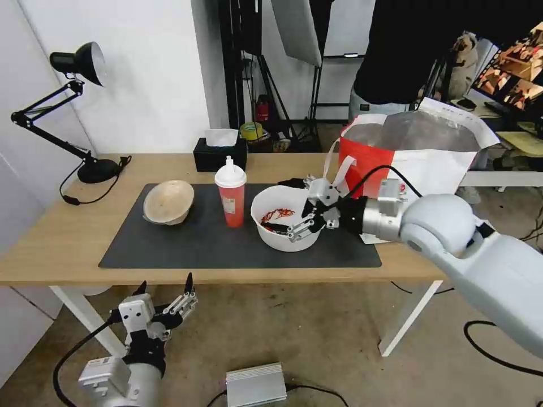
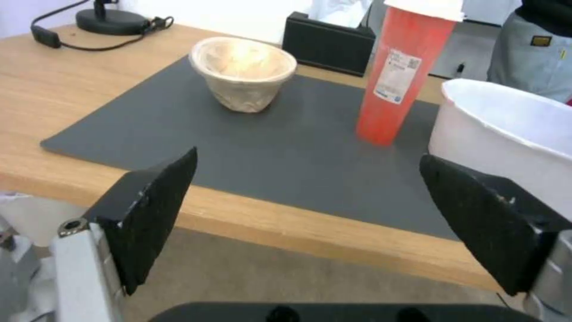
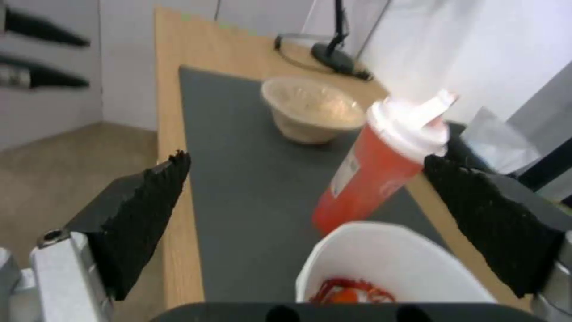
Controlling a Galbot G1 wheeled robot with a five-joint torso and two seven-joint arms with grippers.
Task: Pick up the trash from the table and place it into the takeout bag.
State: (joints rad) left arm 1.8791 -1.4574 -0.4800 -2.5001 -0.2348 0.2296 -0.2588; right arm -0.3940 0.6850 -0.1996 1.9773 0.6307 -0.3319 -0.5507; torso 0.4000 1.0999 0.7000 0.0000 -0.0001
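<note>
On the table [image 1: 68,237], a dark mat [image 1: 203,243] carries the trash. The beige pulp bowl [image 1: 168,202] stands upright at the left, the red cup with a white lid [image 1: 231,195] stands in the middle, and the white bowl [image 1: 283,234] with red scraps sits at the right. My right gripper [image 1: 283,206] is open and hovers at the white bowl's right rim, its fingers spread across the bowl. The red-and-white takeout bag [image 1: 367,161] stands open behind it. My left gripper [image 1: 165,282] is open, low in front of the table's edge. The right wrist view has the white bowl [image 3: 387,268] close below the gripper [image 3: 310,201].
A black tissue box [image 1: 219,154] stands at the table's back edge. A black desk lamp [image 1: 85,164] and its cable occupy the back left corner. A person stands behind the bag. A silver box [image 1: 255,384] lies on the floor.
</note>
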